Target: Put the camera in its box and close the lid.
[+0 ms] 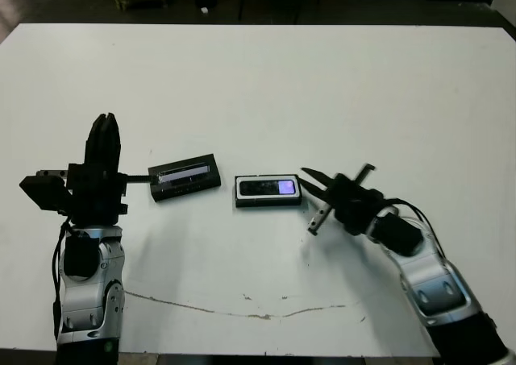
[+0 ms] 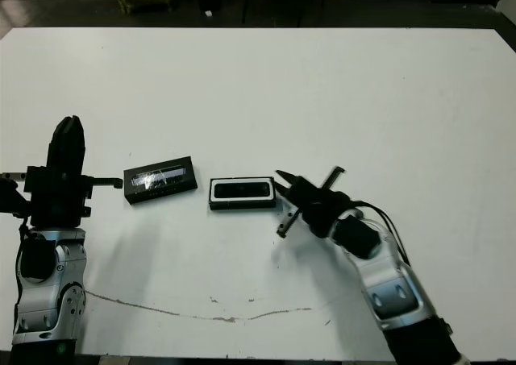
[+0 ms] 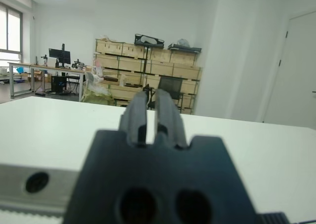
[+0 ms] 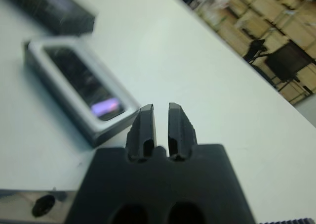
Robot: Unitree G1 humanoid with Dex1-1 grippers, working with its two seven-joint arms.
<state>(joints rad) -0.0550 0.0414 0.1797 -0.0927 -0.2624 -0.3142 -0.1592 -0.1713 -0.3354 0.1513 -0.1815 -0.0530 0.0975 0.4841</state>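
Black camera (image 1: 268, 188) in box (image 1: 268, 201), beside right gripper (image 1: 310, 180)

Four views: stereo head pair, two wrist cameras.
Head pair: high, facing forward and down over the white rectangular table (image 1: 322, 83), sharing one scene, slightly offset. Left wrist: level across the tabletop toward distant shelving. Right wrist: close, low, facing the shallow black-walled, white-lined box (image 4: 74, 93), also in the head pair.
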